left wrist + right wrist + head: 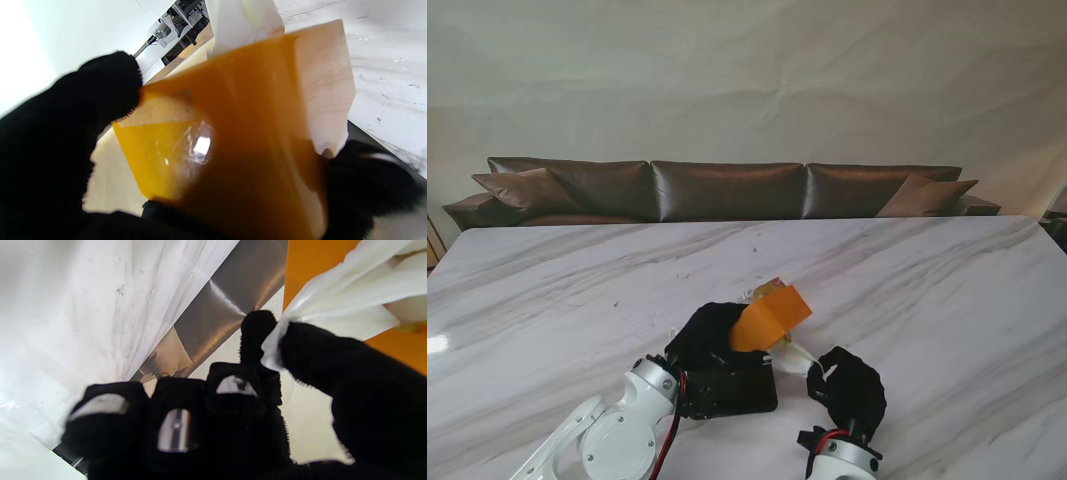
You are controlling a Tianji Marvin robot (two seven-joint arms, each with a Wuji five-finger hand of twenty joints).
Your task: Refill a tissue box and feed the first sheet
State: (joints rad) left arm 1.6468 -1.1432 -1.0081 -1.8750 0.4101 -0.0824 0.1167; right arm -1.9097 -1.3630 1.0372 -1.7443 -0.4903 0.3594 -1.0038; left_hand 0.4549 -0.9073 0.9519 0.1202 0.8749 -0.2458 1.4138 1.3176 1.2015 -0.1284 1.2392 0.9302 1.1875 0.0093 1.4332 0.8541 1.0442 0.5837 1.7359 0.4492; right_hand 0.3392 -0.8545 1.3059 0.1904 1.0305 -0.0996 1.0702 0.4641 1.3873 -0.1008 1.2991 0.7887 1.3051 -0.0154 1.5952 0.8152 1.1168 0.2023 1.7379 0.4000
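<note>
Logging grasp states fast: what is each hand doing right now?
Left hand: shut on the orange tissue box.
Right hand: shut on the white tissue sheet.

The stand camera is looking down from above the shoulders across the marble table toward the far sofa. Both wrist cameras are looking along gloved fingers at very close range. All three views are sharing the orange tissue box; the right wrist view is also catching the sofa.

Brown leather sofa beyond white marble table
</note>
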